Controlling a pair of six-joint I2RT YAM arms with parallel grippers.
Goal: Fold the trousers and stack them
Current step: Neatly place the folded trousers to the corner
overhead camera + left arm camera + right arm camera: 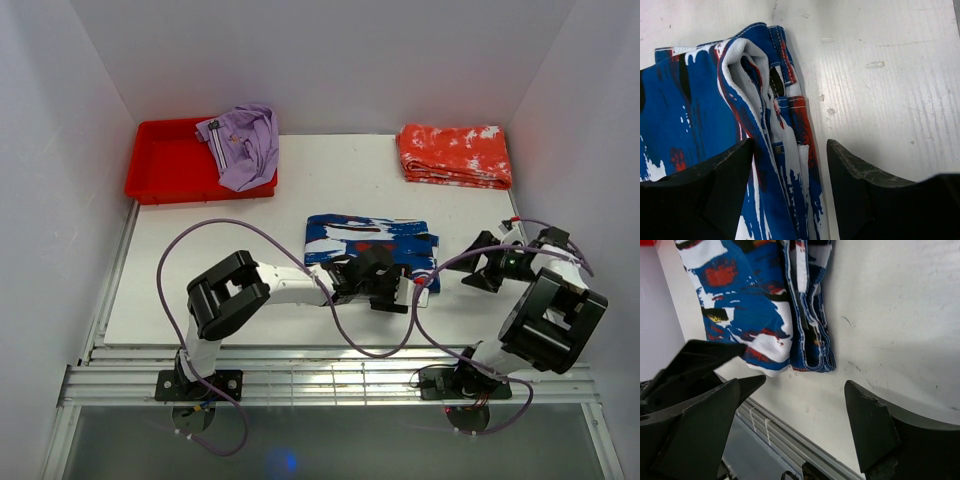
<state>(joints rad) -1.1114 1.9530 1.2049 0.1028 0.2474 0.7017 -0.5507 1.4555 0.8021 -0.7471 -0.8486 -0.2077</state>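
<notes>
The trousers (370, 238), in a blue, white and black streaked print with red patches, lie folded in a rectangle at the table's middle. My left gripper (405, 288) is at their near right corner. In the left wrist view its jaws (790, 155) stand open, straddling the layered waistband edge of the trousers (765, 115), with fabric between the fingers (720, 190). My right gripper (470, 268) is just right of the trousers. In the right wrist view it (800, 390) is open and empty over bare table, with the trousers' corner (760, 305) ahead.
A red tray (160, 170) at the back left holds a lilac garment (245, 145) with black and white stripes. A folded orange-red garment with white splotches (455, 155) lies at the back right. The table's slotted metal front edge (765, 430) is close below my right gripper.
</notes>
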